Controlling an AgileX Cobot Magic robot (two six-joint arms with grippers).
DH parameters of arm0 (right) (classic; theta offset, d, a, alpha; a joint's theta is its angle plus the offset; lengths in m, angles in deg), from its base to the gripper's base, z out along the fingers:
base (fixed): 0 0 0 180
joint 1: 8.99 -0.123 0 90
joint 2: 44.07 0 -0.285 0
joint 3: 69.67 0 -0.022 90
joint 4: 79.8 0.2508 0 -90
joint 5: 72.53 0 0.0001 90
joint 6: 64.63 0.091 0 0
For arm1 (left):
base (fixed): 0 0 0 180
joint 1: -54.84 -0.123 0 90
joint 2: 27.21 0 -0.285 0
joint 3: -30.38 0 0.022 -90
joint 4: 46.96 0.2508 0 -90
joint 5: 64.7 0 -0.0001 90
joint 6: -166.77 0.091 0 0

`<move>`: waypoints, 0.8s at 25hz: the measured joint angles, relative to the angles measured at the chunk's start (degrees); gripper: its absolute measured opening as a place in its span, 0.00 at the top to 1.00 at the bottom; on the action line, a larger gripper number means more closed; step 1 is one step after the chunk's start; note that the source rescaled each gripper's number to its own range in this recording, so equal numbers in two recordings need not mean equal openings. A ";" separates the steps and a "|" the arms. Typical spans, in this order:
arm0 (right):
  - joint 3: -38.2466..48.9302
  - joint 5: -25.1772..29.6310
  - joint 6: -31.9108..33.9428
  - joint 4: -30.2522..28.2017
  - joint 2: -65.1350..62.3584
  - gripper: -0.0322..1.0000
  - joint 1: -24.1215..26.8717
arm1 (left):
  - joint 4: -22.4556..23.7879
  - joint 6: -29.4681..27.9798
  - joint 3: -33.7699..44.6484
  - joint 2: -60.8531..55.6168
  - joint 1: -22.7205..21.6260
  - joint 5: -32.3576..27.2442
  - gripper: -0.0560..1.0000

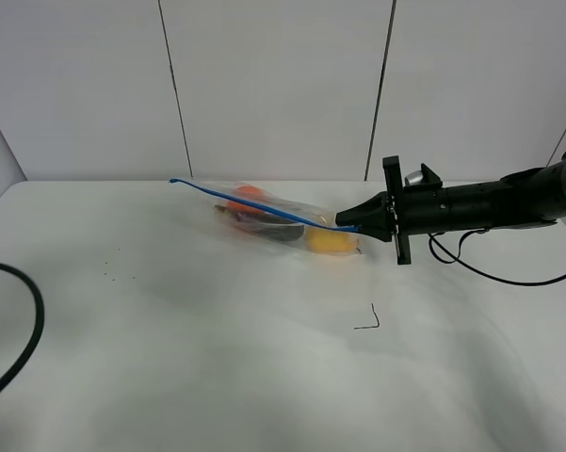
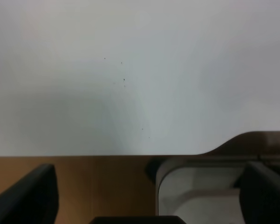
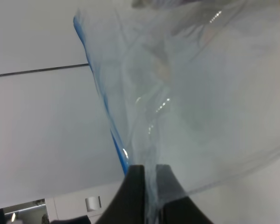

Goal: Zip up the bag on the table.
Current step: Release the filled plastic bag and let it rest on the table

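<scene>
The clear bag (image 1: 273, 218) lies on the white table (image 1: 217, 330) at the back middle, with an orange, a dark eggplant and a yellow fruit (image 1: 328, 242) showing through it. Its blue zipper strip (image 1: 254, 206) runs along the raised upper edge. My right gripper (image 1: 343, 225) is shut on the right end of that strip. In the right wrist view the gripper (image 3: 149, 175) pinches the plastic beside the blue strip (image 3: 116, 140). My left gripper (image 2: 144, 196) is open and empty at the table's near left edge, out of the exterior view.
A small black bent-line mark (image 1: 369, 320) is on the table in front of the bag. A black cable (image 1: 24, 330) curves over the table's left edge. The left wrist view shows the table edge (image 2: 84, 155) with a brown floor below.
</scene>
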 joint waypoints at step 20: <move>0.00 0.00 0.00 -0.04 0.00 0.97 0.00 | 0.28 0.16 0.58 -25.55 -5.62 0.23 0.01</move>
